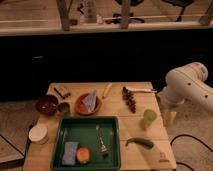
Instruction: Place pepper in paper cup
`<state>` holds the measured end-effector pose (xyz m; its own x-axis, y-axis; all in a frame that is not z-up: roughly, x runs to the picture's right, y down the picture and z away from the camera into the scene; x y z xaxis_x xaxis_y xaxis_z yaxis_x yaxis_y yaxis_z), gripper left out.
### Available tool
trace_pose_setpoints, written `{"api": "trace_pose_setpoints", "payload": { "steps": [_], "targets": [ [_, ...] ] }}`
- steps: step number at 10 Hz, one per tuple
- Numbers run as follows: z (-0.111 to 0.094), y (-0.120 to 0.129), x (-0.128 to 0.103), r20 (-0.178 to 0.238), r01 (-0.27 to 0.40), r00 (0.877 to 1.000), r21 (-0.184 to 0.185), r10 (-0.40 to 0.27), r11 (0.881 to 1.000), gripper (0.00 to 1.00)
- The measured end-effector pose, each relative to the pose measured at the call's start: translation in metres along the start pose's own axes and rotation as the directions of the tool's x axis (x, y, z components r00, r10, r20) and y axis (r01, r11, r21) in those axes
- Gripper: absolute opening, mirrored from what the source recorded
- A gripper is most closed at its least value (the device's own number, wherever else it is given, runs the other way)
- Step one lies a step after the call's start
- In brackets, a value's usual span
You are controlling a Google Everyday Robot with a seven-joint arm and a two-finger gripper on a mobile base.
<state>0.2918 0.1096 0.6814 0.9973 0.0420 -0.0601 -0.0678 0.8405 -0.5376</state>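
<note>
The pepper (140, 142) is slim, curved and dark green, and lies on the wooden table (150, 155) at the front right, just right of the green tray. A pale green cup (149, 118) stands upright a little behind it. A white round cup (38, 133) stands at the table's front left. I cannot tell which one is paper. My white arm (186, 86) reaches in from the right. My gripper (169, 118) hangs by the table's right edge, right of the pale green cup and apart from the pepper.
A green tray (64, 131) holds a blue sponge (69, 152), an orange piece (83, 154) and a fork (100, 138). Behind it are an orange bowl (88, 105), a brown bowl (46, 105), a yellow piece (106, 90), dark grapes (130, 100) and a white-handled utensil (141, 90).
</note>
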Motion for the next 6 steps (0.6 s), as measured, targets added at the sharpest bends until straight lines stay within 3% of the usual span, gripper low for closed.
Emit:
{"api": "trace_pose_setpoints", "payload": {
  "steps": [3,6],
  "targets": [
    [0.0,0.0,0.0,0.0,0.0,1.0,0.0,0.0,1.0,0.89],
    [0.013,0.021,-0.002,-0.001,0.024,1.0,0.007,-0.024,1.0,0.8]
  ]
}}
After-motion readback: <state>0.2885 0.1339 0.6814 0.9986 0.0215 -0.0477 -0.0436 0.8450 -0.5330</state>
